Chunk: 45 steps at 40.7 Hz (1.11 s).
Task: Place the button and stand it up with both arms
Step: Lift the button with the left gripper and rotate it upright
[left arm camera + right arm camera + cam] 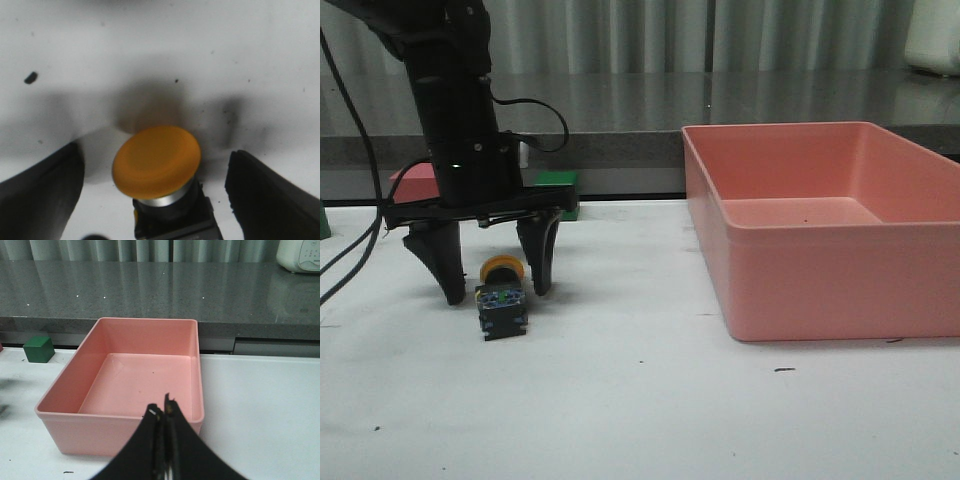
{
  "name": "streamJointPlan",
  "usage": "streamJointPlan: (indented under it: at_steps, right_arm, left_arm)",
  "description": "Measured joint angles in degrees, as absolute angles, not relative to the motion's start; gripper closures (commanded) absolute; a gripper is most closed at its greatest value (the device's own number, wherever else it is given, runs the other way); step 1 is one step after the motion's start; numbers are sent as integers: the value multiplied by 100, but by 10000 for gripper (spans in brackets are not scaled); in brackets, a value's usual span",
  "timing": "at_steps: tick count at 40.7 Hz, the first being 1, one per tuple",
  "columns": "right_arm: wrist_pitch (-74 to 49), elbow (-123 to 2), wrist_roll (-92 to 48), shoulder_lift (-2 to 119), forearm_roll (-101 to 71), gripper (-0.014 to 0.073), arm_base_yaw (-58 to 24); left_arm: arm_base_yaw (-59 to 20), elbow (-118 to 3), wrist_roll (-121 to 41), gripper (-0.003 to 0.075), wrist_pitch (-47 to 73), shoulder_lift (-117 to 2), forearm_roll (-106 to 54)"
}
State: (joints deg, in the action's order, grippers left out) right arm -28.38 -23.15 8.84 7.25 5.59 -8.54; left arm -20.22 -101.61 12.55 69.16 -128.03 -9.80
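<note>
The button (501,296) lies on its side on the white table, yellow cap pointing away from the front camera, clear bluish base toward it. My left gripper (496,285) is open, pointing down, with one finger on each side of the cap, not touching it. In the left wrist view the yellow cap (156,161) sits between the two black fingers (40,195), with gaps on both sides. My right gripper (163,412) is shut and empty, held in front of the pink bin (125,385); it does not show in the front view.
The large pink bin (840,270) stands at the right of the table. A green cube (557,190) and a red block (412,184) sit at the back behind the left arm. The green cube also shows in the right wrist view (39,349). A grey counter runs behind.
</note>
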Motion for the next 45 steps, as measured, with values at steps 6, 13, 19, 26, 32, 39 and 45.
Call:
streamJointPlan:
  at_steps: [6, 13, 19, 26, 32, 39, 45]
  right_arm:
    - [-2838, -2315, 884, 725, 559, 655, -854]
    - [-2838, -2315, 884, 725, 559, 655, -854]
    - [-2838, -2315, 884, 725, 559, 655, -854]
    - [-2838, -2315, 884, 725, 559, 655, -854]
    - [-2838, -2315, 884, 725, 559, 655, -854]
    - [-2838, -2315, 884, 725, 559, 655, -854]
    - [-2838, -2315, 884, 725, 559, 655, -854]
  left_arm:
    - [-2022, -10258, 1259, 444, 6916, -12821, -990]
    - [-2022, -10267, 1272, 498, 6925, -12845, -990]
    - [-2022, -10275, 1272, 498, 6925, -12845, -990]
    - [-2065, -10209, 1033, 498, 6820, -12718, -990]
    - [-2175, -9599, 966, 498, 5821, -11938, -764]
    - [-2221, -8268, 946, 498, 4516, -10710, -270]
    - [-2131, -6913, 941, 498, 3084, -9779, 0]
